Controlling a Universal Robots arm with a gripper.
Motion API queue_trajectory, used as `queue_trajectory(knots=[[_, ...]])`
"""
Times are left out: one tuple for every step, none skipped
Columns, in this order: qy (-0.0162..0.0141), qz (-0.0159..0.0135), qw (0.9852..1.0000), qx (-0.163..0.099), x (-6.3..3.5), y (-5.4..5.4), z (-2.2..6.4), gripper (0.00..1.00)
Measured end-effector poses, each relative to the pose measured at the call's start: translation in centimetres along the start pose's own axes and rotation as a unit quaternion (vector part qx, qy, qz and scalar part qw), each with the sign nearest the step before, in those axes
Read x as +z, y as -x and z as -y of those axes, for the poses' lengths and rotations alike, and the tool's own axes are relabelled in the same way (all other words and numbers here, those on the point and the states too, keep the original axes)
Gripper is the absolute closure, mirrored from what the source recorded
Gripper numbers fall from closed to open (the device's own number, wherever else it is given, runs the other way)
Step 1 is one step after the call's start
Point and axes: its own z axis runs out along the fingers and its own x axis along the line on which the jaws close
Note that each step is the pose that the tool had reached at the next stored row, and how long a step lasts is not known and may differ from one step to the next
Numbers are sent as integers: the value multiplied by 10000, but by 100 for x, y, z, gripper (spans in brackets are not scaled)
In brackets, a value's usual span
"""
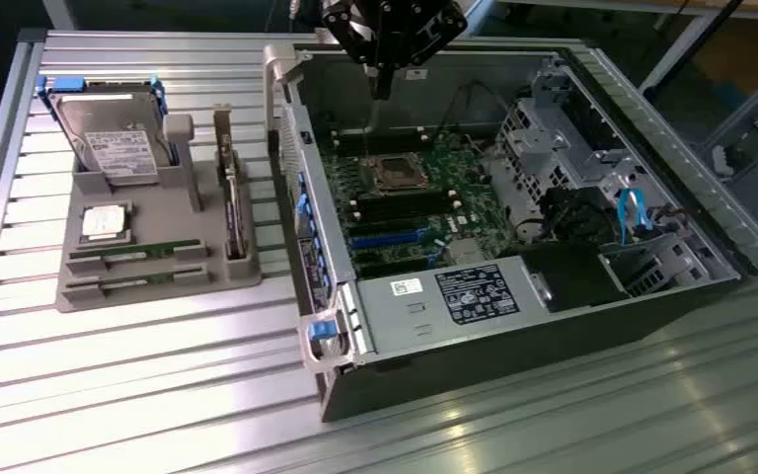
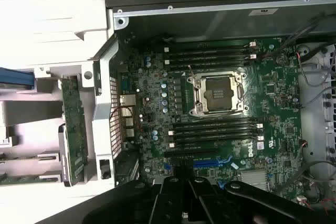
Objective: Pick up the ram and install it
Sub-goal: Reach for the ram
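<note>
A slatted metal table (image 1: pixel 115 395) carries an open computer case (image 1: pixel 511 326). The memory slots on its motherboard (image 1: pixel 406 197) look bare. The gripper (image 1: pixel 379 89) hangs above them, jaws together and empty. The ram (image 1: pixel 135 253) sits unpicked in the grey tray (image 1: pixel 234 275) beside the case.

Hard light from overhead: in the exterior view, broad glare bands lie across the slatted table (image 1: pixel 129 365) and a pale sheen sits on the grey tray (image 1: pixel 155 286). The inside of the computer case (image 1: pixel 511 385) is dimmer, and its near outer wall goes almost black. In the wrist view, pale surfaces outside the case wash out to near white, the motherboard (image 2: pixel 231 108) is evenly lit, and the gripper (image 2: pixel 184 203) shows as a dark, soft-edged silhouette.
</note>
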Motion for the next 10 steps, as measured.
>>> queue_trajectory(knots=[[0,0,10000,0,0,0,0,90],[0,0,10000,0,0,0,0,90],[0,0,10000,0,0,0,0,90],[0,0,10000,0,0,0,0,90],[0,0,10000,0,0,0,0,90],[0,0,10000,0,0,0,0,90],[0,0,10000,0,0,0,0,90],[0,0,10000,0,0,0,0,90],[0,0,10000,0,0,0,0,90],[0,0,10000,0,0,0,0,90]])
